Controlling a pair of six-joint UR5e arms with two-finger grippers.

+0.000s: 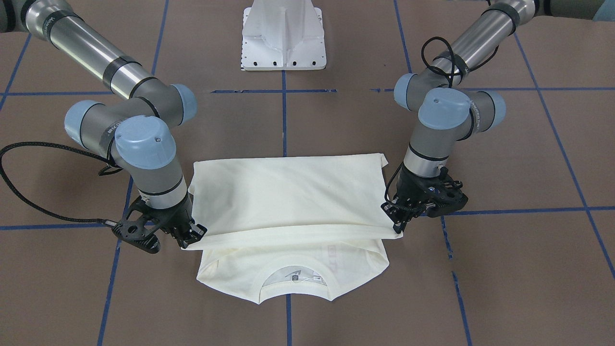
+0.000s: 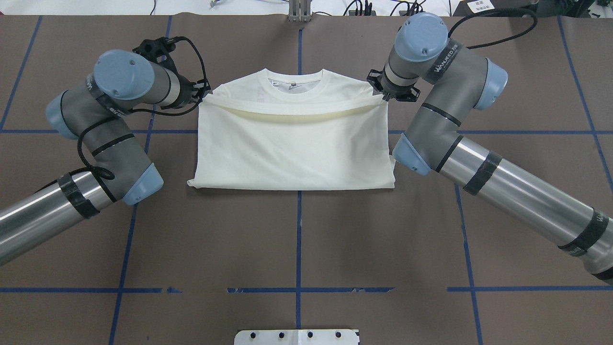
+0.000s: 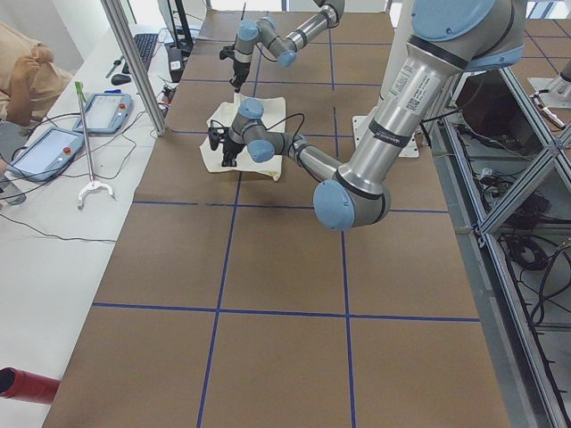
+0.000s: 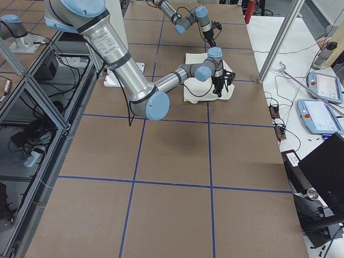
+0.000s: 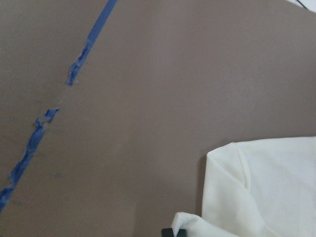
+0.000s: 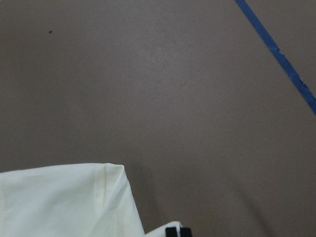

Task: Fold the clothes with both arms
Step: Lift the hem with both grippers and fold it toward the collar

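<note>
The cream-white shirt (image 2: 292, 148) lies on the brown table, its lower half doubled over toward the ribbed collar (image 2: 294, 86). The raised hem edge spans between the two arms just short of the collar. My left gripper (image 2: 203, 97) pinches one corner of that edge and is shut on it; in the front view it is the gripper (image 1: 398, 226) on the right. My right gripper (image 2: 381, 94) is shut on the other corner, and shows again (image 1: 191, 239) at the front view's left. Both wrist views show cloth (image 5: 266, 187) (image 6: 64, 202) beside closed fingertips. The print inside the collar is visible.
The white pedestal base (image 1: 283, 38) stands behind the shirt on the robot's side. Blue tape lines (image 2: 298, 239) grid the brown table. A side table with teach pendants (image 3: 53, 152) and a person (image 3: 22, 62) lies beyond the far edge.
</note>
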